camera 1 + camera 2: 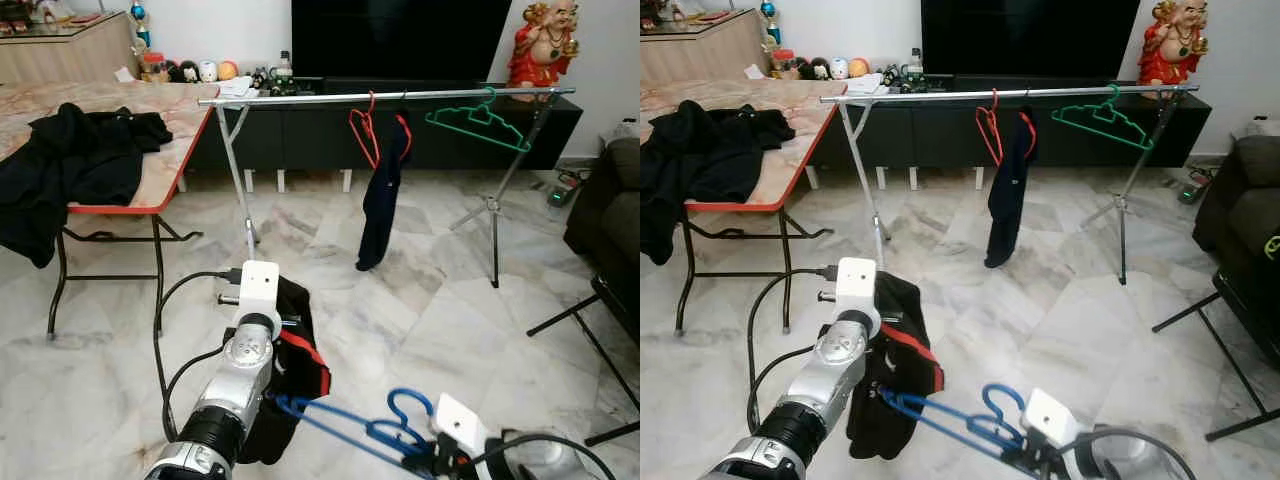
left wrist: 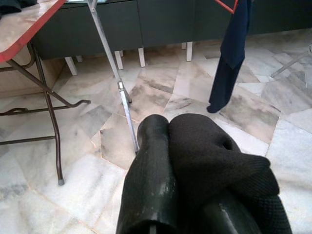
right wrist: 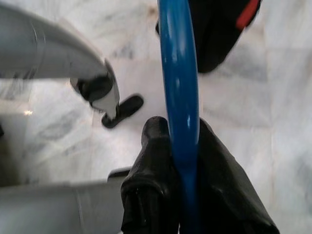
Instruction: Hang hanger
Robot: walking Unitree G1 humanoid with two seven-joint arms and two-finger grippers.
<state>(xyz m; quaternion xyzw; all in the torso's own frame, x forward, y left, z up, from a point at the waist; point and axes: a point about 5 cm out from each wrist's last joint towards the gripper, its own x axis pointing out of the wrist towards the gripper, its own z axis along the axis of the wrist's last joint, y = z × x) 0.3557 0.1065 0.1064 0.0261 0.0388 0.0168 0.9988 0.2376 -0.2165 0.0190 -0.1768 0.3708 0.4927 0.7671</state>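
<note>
My right gripper (image 3: 178, 146) is shut on a blue hanger (image 1: 340, 425), low at the bottom of the eye views. The blue bar (image 3: 178, 87) runs straight between the two fingers. Its far end is in front of a black garment with red trim (image 1: 298, 365). My left gripper (image 2: 168, 131) is shut on that garment (image 2: 214, 161), which drapes over one finger and hangs below the wrist. Ahead stands a silver clothes rail (image 1: 300, 99). It carries a red hanger (image 1: 362, 130) with a navy garment (image 1: 380, 200) and a bare green hanger (image 1: 478, 122).
A red-edged folding table (image 1: 150, 175) with black clothes (image 1: 70, 160) stands on the left. The rail's crossed legs (image 1: 243, 190) reach the marble floor. A dark TV console (image 1: 300, 135) is behind, a sofa (image 1: 610, 200) and a black stand's legs (image 1: 585, 335) on the right.
</note>
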